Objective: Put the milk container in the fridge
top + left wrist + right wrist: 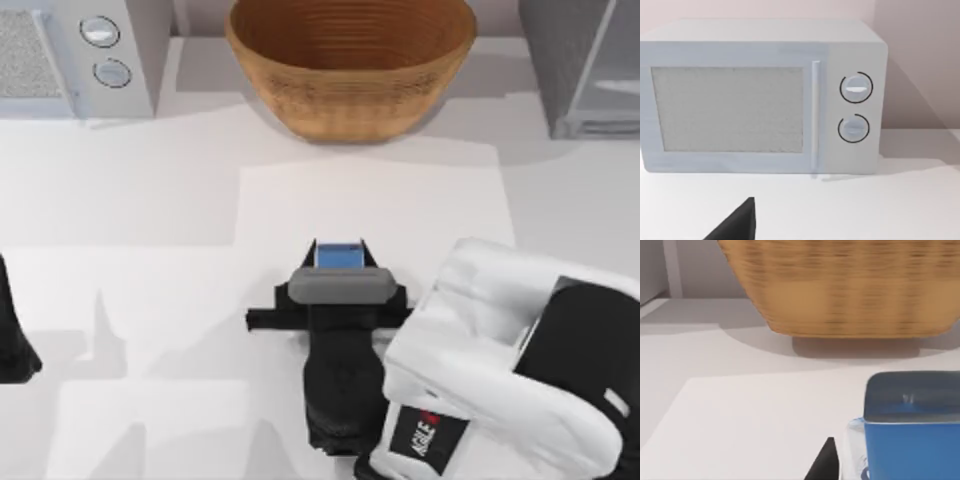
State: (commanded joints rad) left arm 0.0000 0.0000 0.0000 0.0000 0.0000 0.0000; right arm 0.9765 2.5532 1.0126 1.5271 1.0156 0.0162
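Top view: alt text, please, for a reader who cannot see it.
The right gripper straddles the blue-topped milk container at the table's middle. Behind stand a woven basket, a microwave far left and the grey fridge far right.

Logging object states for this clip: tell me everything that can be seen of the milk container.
The milk container is a small boxy carton with a blue upper part and a flat, greyish-blue top; the right wrist view shows a pale band starting lower down. It stands upright on the white table, near the middle, in front of the woven basket and apart from it. The right gripper sits over it, jaws flanking its sides; whether they press it cannot be told.
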